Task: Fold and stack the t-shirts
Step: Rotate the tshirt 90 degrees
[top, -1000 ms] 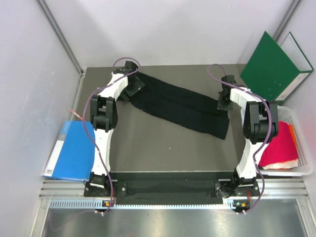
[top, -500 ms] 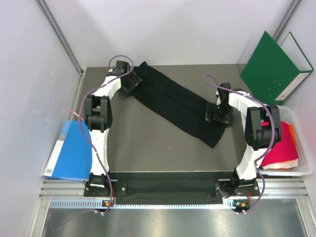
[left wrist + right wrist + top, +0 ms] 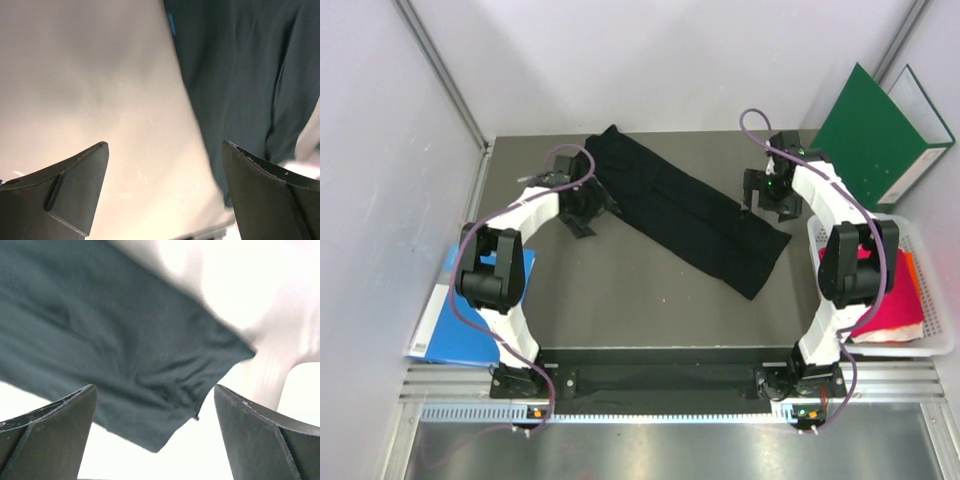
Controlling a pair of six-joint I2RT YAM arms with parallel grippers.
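Black t-shirt (image 3: 690,215) lies as a long diagonal strip on the table (image 3: 620,300). Left gripper (image 3: 583,208) and right gripper (image 3: 767,195) hover beside it, jaws spread wide, empty. Folding it neatly probably means pinching every layer at one end and laying it squarely over the other. White basket (image 3: 940,345), right: folded magenta-red t-shirt (image 3: 888,300), orange cloth (image 3: 912,270) alongside.
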